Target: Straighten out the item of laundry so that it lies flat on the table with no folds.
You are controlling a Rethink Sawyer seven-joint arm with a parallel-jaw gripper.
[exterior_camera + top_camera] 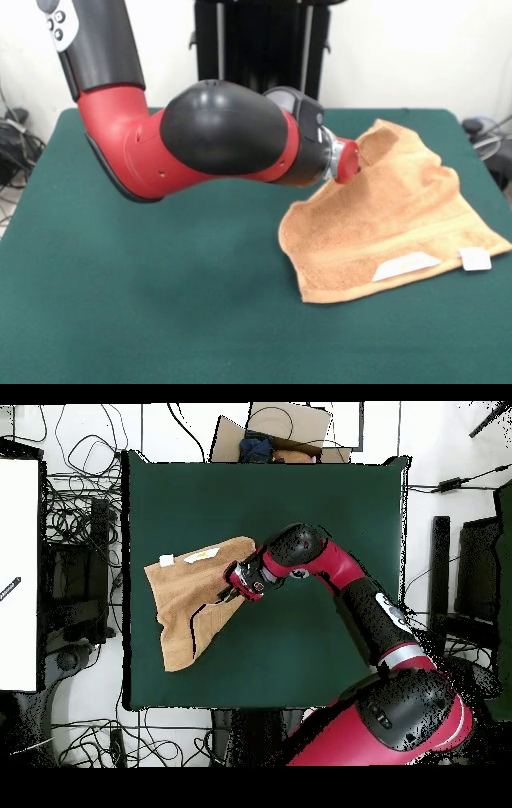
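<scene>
Reaching low over the counter (pixel 160 280), the gripper (pixel 352 160) meets the crumpled towel (pixel 400 232) at its edge, the cloth spreading away beyond it; whether its fingers grip is hidden.

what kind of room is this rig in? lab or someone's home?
Most likely a robotics lab. The arm works at a green table holding only a towel, tangled cables cover the floor on both sides, and a cardboard box sits past the far edge.

Glossy red arm (pixel 128 148) with bulbous black joint covers and a grey button pad.
</scene>
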